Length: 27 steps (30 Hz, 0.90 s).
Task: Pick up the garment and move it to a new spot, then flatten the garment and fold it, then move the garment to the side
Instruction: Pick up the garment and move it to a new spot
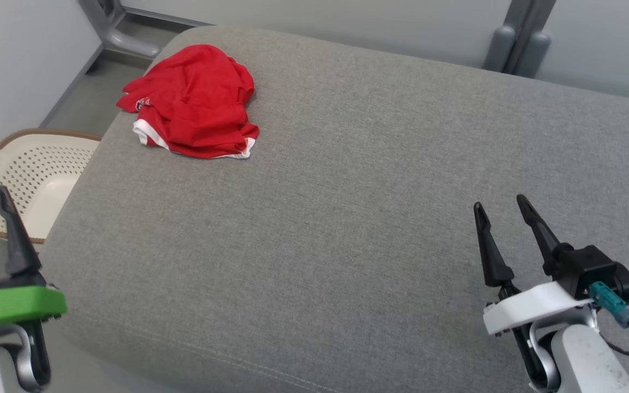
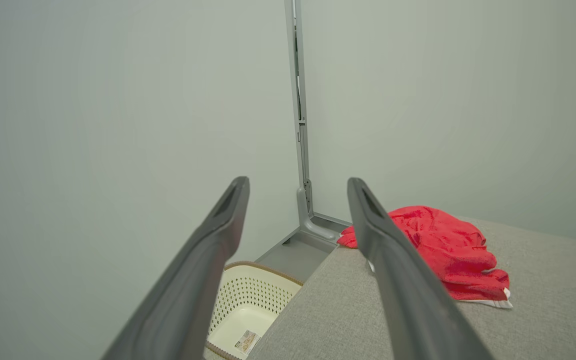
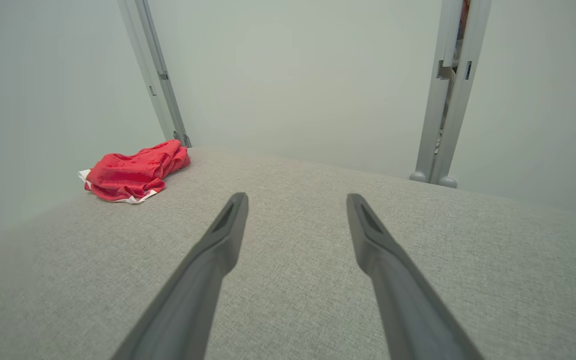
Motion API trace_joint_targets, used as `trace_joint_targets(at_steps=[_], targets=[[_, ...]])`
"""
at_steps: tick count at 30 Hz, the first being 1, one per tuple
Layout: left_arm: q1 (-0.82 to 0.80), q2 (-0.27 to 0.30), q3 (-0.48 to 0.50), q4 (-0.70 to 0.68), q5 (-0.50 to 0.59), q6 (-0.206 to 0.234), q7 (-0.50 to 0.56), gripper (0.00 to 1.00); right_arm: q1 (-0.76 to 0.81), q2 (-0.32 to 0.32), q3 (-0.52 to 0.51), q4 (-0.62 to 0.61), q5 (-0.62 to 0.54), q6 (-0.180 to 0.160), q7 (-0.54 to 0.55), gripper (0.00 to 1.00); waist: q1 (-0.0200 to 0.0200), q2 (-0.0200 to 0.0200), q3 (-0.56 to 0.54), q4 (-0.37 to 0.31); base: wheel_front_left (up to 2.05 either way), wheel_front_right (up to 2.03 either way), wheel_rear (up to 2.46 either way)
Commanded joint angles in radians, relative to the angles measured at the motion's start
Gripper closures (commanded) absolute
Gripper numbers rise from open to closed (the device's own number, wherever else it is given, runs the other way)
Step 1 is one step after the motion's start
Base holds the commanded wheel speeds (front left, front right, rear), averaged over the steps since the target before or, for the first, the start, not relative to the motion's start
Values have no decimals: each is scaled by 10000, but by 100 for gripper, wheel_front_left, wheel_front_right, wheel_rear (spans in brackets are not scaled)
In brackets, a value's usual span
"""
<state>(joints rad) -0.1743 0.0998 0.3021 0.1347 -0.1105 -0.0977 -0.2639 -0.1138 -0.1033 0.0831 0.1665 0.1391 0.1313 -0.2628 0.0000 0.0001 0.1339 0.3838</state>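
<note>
While crumpled, red garment (image 1: 191, 103) on grey cushion (image 1: 347, 191), far L corner.

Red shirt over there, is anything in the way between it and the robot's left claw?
Nothing visible. The red garment lies at the far left corner of the grey cushion, with bare cushion between it and the open left gripper. The basket sits lower, beside the cushion.

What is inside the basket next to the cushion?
On the floor of the basket, a small paper label and bare plastic. The grey cushion and a finger of the left hand cover the rest.
</note>
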Motion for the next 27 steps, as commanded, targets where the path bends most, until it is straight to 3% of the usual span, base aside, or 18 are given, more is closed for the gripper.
trace_joint_targets(at_steps=[1, 9, 18, 27], targets=[[-585, 171, 151, 126, -101, -58, 0, 0, -249, -146, -21, -111, -65, -12, -21, 0, 0, -1, 692, -678, 0, 0, 0], [-3435, 1193, 797, 728, -424, -155, 0, 0, -1130, -580, -390, -1042, -397, -12, 195, 0, 0, -1, 2473, -1980, 0, 0, 0], [-5851, 2510, 988, 2578, -528, -272, 2, 0, -1190, -732, -1139, -2399, -688, -12, 452, 0, 0, -1, 4032, -2989, 0, 0, 0], [-7358, 3320, -205, 5340, -778, -330, 28, 0, -995, -906, -1452, -3428, -778, -12, 775, 0, 0, -1, 4844, -3319, 0, 0, 0]])
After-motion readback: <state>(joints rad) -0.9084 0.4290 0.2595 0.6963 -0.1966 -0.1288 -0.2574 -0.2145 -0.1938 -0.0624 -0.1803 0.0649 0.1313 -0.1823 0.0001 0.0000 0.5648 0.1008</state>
